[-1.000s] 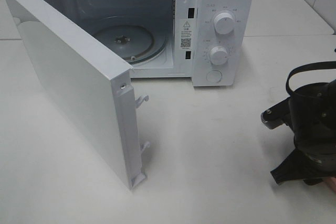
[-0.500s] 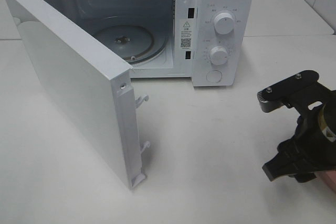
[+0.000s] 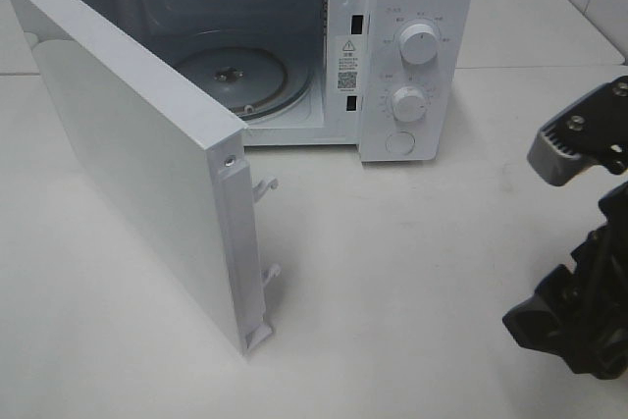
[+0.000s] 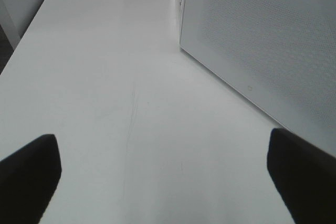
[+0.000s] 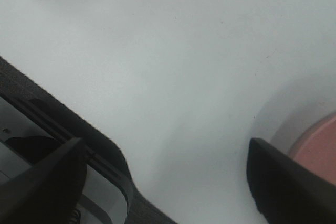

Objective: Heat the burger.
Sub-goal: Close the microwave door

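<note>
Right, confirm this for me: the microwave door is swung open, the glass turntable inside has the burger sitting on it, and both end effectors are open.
One thing is wrong: the turntable is bare, as the exterior high view shows; no burger is in view. The microwave door is swung open, and the left end effector and right end effector are open.

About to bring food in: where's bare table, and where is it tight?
Widest bare patch: table between the open door, the microwave front and the right hand. The turntable is bare too. The left hand has bare table beside the door. Tight: the door's latch edge and the right edge by the arm.
</note>
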Robot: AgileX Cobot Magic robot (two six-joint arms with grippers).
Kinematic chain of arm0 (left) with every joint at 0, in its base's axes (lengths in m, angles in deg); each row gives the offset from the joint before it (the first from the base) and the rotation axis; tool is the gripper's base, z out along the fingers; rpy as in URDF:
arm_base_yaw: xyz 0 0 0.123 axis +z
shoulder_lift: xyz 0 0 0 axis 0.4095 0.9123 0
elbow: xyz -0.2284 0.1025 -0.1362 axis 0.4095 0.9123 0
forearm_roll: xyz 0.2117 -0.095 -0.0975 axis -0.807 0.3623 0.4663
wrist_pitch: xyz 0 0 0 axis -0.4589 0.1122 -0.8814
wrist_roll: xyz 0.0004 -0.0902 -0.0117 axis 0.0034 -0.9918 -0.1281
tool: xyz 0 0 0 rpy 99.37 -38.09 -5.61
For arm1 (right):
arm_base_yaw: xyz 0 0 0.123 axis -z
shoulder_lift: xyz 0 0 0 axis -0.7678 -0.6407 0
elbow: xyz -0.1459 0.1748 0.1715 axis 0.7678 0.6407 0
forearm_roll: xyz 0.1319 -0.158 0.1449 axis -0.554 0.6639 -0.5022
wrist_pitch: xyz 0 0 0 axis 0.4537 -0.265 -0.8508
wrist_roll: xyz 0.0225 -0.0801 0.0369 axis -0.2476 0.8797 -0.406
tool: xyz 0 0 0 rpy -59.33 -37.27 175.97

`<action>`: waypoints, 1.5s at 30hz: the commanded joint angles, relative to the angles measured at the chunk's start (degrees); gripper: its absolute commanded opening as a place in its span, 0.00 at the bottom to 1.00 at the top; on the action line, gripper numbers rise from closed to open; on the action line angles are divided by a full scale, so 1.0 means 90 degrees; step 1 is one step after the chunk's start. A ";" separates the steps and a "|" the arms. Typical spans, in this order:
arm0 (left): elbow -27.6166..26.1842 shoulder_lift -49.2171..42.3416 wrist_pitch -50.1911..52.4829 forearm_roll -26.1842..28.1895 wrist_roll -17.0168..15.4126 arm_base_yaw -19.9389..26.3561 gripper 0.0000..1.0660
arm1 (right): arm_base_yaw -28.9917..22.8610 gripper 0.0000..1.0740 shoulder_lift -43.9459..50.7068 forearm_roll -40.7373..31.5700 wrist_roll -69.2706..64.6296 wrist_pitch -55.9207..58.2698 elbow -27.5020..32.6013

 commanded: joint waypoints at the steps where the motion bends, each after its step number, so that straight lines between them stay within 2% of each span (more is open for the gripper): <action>1: 0.0019 -0.0038 0.0019 0.0006 0.0000 0.0000 0.94 | 0.0032 0.75 0.0325 -0.0013 0.0057 0.0299 -0.0019; 15: 0.0019 -0.0038 0.0019 0.0006 0.0000 0.0000 0.94 | 0.0095 0.72 0.1948 0.0185 -0.0369 0.1534 -0.0025; 17: 0.0019 -0.0038 0.0019 0.0006 0.0000 0.0000 0.94 | 0.0503 0.72 0.2381 0.0210 -0.0376 0.1725 -0.0025; 18: 0.0019 -0.0038 0.0019 0.0006 0.0000 0.0000 0.94 | 0.0503 0.72 0.2381 0.0210 -0.0376 0.1725 -0.0025; 19: 0.0019 -0.0038 0.0019 0.0006 0.0000 0.0000 0.94 | 0.0872 0.72 0.2725 0.0210 -0.0331 0.1897 -0.0025; 26: 0.0019 -0.0038 0.0019 0.0006 0.0000 0.0000 0.94 | 0.1630 0.71 0.3718 0.0191 -0.0242 0.2114 -0.0013; 28: 0.0019 -0.0038 0.0019 0.0006 0.0000 0.0000 0.94 | 0.2044 0.71 0.4386 0.0185 -0.0325 0.2203 0.0153; 31: 0.0019 -0.0038 0.0019 0.0006 0.0000 0.0000 0.94 | 0.2133 0.71 0.4558 0.0185 -0.0350 0.2158 0.0204; 33: 0.0019 -0.0038 0.0019 0.0006 0.0000 0.0000 0.94 | 0.2508 0.71 0.5176 0.0146 -0.0376 0.1942 0.0318; 36: 0.0019 -0.0038 0.0019 0.0006 0.0000 0.0000 0.94 | 0.2693 0.71 0.5570 0.0146 -0.0376 0.1916 0.0344; 45: 0.0019 -0.0038 0.0019 0.0006 0.0000 0.0000 0.94 | 0.2967 0.71 0.6373 0.0140 -0.0357 0.1916 0.0350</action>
